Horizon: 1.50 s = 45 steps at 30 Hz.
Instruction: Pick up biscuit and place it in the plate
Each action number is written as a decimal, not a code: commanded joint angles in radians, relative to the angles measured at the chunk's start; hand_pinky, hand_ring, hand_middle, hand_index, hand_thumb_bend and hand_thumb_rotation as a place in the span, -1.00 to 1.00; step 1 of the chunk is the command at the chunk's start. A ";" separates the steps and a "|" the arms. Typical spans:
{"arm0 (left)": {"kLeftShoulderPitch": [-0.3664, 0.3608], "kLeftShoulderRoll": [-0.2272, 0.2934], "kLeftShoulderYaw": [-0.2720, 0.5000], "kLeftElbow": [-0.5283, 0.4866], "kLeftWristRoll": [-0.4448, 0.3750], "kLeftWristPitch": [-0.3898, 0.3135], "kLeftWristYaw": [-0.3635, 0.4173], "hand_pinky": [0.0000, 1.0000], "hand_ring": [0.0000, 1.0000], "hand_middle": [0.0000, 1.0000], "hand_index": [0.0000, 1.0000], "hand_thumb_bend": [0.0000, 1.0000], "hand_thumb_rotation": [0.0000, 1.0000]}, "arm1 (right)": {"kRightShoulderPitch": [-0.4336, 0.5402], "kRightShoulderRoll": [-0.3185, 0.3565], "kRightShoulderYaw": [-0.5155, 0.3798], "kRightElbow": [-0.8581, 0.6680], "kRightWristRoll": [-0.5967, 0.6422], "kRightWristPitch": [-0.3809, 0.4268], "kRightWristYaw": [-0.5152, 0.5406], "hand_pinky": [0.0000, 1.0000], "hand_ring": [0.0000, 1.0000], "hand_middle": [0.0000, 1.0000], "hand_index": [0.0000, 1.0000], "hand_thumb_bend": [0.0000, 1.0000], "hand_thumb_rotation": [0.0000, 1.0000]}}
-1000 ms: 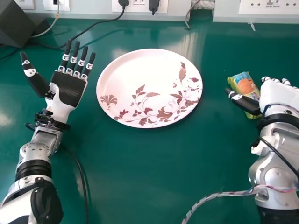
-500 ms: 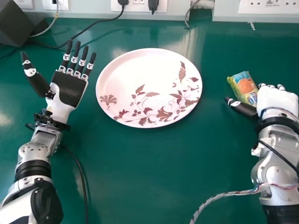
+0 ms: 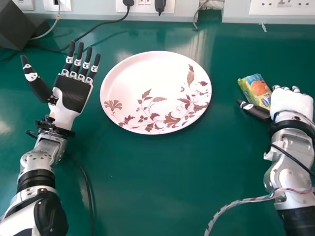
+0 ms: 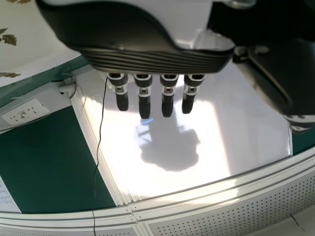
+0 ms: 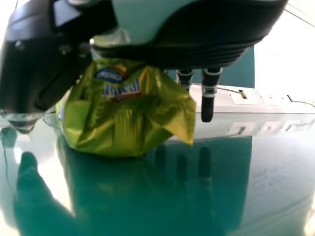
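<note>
A biscuit packet [image 3: 257, 91] in a shiny yellow-green wrapper, with an orange and blue design, rests on a glossy green surface [image 3: 157, 187]. It lies on the robot's right, apart from the plate. Just beside it is the right hand [image 3: 291, 105], low and open: the right wrist view shows the fingers straight, with the packet on the thumb's side of them. The wrapper sits very close to the palm, though whether they touch is hard to tell.

Next inward is a round, pale pink plate [image 3: 142, 69] with a brown leaf and flower pattern, between the two hands. On its far side from the packet, the left hand [image 3: 73, 93] is held raised above the table — fingers straight, thumb spread wide. Farther back are a dark box [image 3: 15, 27], cables and white wall sockets [image 3: 283, 7].

The task appears to be at the grasping step: the hand is in place but has no grip. Closing on the packet, lifting it, carrying it across and setting it on the plate — all of that remains.
</note>
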 commanded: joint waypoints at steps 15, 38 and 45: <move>0.010 0.013 0.041 0.016 -0.056 0.114 0.019 1.00 0.93 0.98 1.00 1.00 0.41 | -0.008 -0.064 0.055 0.084 0.083 0.021 -0.062 0.27 0.47 0.70 0.77 0.95 0.35; -0.011 0.016 0.078 0.057 -0.085 0.169 0.035 1.00 0.85 0.93 0.96 1.00 0.17 | 0.029 -0.193 0.072 -0.011 0.131 0.013 0.094 0.15 0.34 0.74 0.74 0.37 -0.68; -0.015 0.018 0.102 0.074 -0.110 0.214 0.058 0.98 0.82 0.89 0.94 1.00 0.11 | 0.031 -0.211 0.081 -0.010 0.133 0.002 0.110 0.10 0.28 0.78 0.71 0.37 -0.87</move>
